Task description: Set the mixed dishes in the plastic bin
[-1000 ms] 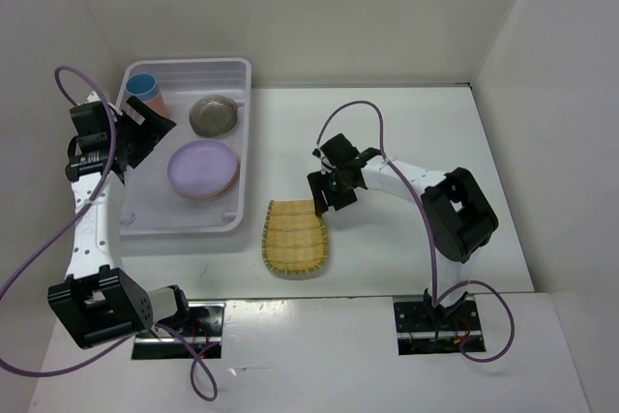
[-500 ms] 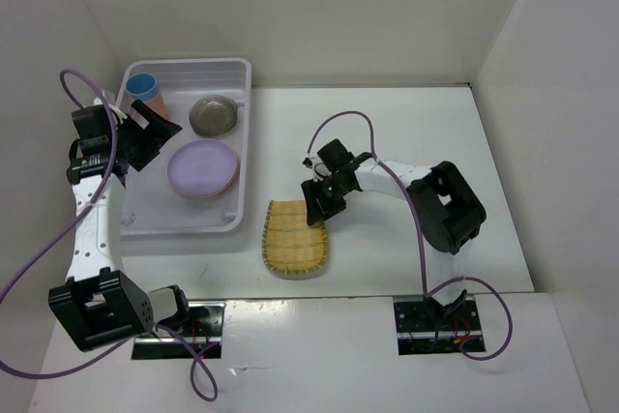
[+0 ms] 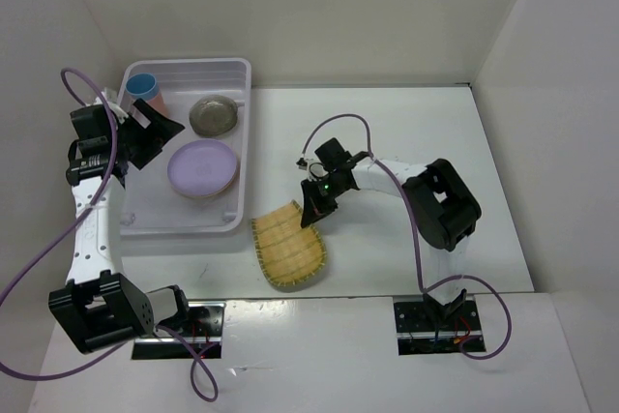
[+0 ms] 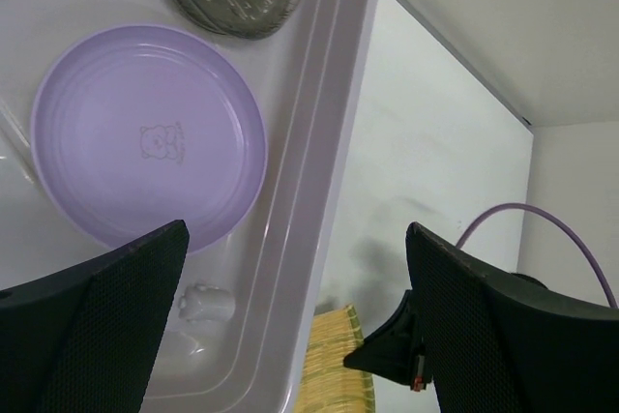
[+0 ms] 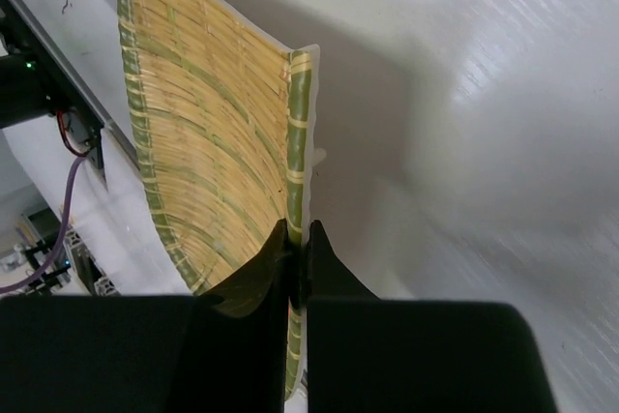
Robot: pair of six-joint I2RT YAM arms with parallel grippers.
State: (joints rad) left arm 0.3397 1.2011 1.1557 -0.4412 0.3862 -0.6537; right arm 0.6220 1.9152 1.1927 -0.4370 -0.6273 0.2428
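Note:
The yellow ribbed tray [image 3: 288, 244] lies on the table just right of the plastic bin [image 3: 244, 132], its right edge lifted. My right gripper [image 3: 312, 210] is shut on that green-edged rim [image 5: 296, 142]; the jaws pinch it at the gripper [image 5: 300, 250]. In the bin lie a lilac plate [image 3: 202, 167], a grey plate [image 3: 214, 115], a blue cup [image 3: 142, 84] and a pink cup [image 3: 158, 102]. My left gripper [image 3: 147, 131] hangs open above the bin's left side. In the left wrist view the left gripper [image 4: 295, 239] holds nothing above the lilac plate [image 4: 145, 132] and the bin's rim [image 4: 319, 191].
White walls close in the table at the back and both sides. A purple cable [image 3: 338, 128] loops above the right arm. A small white moulded bump [image 4: 205, 305] sits on the bin floor near its front corner.
My right gripper moved down-left and shut on the yellow tray's right edge. The tray has swung and slid a little to the left. The left arm has barely moved.

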